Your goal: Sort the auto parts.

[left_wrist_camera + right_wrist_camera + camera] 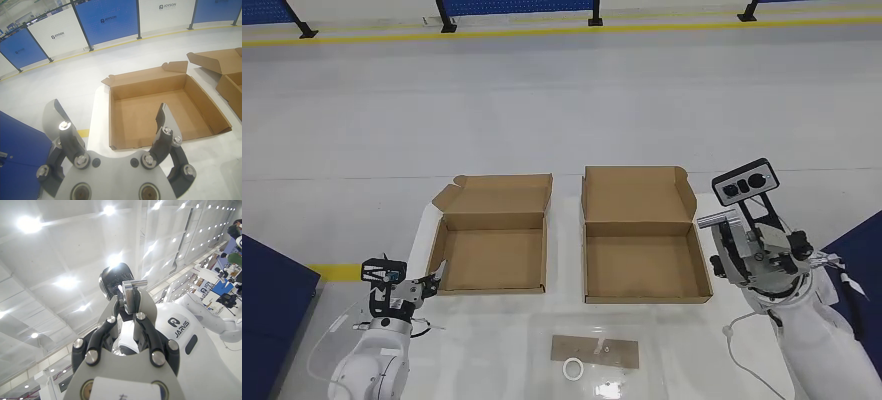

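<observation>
My right hand (128, 299) is clamped on a metal part (135, 283), left hand (109, 108) apart; I'd rotate down, releasing low inside a box (647, 268).

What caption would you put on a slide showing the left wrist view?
Left gripper, open, hovers near the corner of an open cardboard box on the white table.

White tabletop (492, 330); two open cardboard boxes side by side on its far part, left box (492, 258) and right box (647, 265), slightly apart, lids folded back; flat brown card (594, 349) near the front edge; white ring (573, 369) at the card's near edge.
</observation>
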You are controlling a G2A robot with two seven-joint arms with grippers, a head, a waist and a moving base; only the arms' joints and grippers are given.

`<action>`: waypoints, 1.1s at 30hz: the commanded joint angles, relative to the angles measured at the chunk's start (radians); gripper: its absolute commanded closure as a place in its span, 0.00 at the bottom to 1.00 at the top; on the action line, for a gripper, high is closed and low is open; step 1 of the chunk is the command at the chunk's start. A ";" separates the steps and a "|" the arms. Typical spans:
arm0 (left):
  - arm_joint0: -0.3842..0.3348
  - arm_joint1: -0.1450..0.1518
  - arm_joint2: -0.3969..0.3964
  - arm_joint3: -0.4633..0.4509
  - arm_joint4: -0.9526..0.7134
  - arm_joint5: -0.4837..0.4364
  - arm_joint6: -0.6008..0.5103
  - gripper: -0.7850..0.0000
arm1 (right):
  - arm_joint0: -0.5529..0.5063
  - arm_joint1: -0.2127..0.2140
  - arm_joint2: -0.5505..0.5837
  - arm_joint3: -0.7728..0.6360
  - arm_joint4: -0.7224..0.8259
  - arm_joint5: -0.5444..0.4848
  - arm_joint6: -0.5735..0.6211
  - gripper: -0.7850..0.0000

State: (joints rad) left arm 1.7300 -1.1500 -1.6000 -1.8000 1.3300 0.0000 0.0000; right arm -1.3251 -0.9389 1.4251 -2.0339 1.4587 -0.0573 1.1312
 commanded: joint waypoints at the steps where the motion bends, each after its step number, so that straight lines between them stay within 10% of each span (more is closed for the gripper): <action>1: 0.000 0.000 0.000 0.000 0.000 0.000 0.000 0.00 | 0.000 0.000 0.000 0.000 0.000 0.000 0.000 1.00; 33: 0.000 0.000 0.000 0.000 0.000 0.000 0.000 0.00 | -0.073 -0.009 0.128 -0.008 -0.148 0.069 -0.013 1.00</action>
State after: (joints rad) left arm 1.7300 -1.1500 -1.6000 -1.8000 1.3300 0.0000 0.0000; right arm -1.3970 -0.9473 1.5530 -2.0417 1.3131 0.0118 1.1243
